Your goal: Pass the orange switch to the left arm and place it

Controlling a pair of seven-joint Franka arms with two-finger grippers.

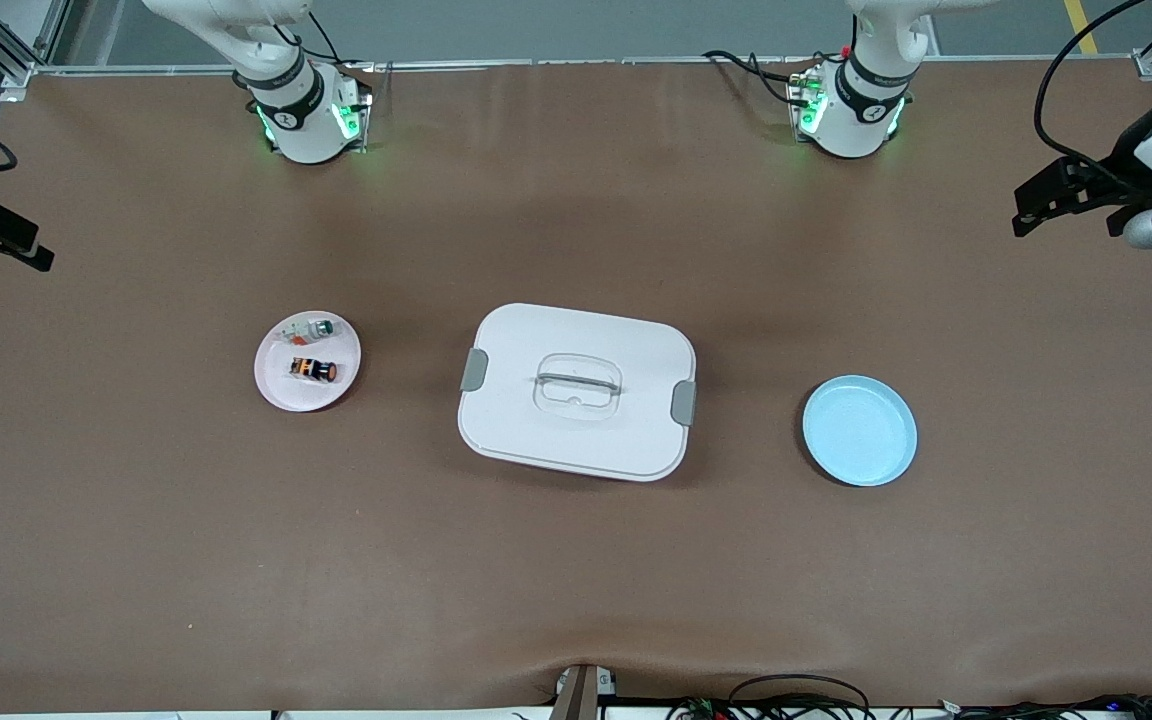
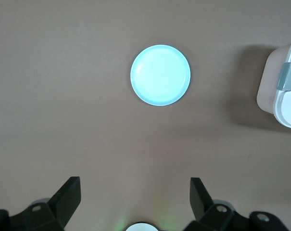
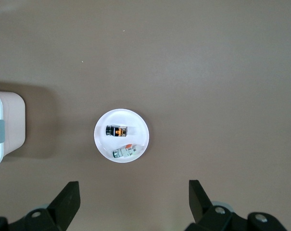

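The orange switch (image 1: 314, 369) (image 3: 117, 131) lies on its side on a small pale plate (image 1: 281, 392) toward the right arm's end of the table. The white box (image 1: 576, 335) (image 2: 285, 103) (image 3: 5, 126) with grey latches stands closed in the middle. My right gripper (image 1: 36, 252) (image 3: 134, 188) hangs high and open over bare table beside that plate, holding nothing. My left gripper (image 1: 1024, 210) (image 2: 135, 185) hangs equally high and open near the blue plate, also holding nothing.
A whitish switch with a green cap (image 1: 314, 328) (image 3: 125, 152) shares the pale plate with the orange one. A light blue plate (image 1: 858, 430) (image 2: 160, 74) with nothing on it sits toward the left arm's end. Cables run along the table edge nearest the front camera.
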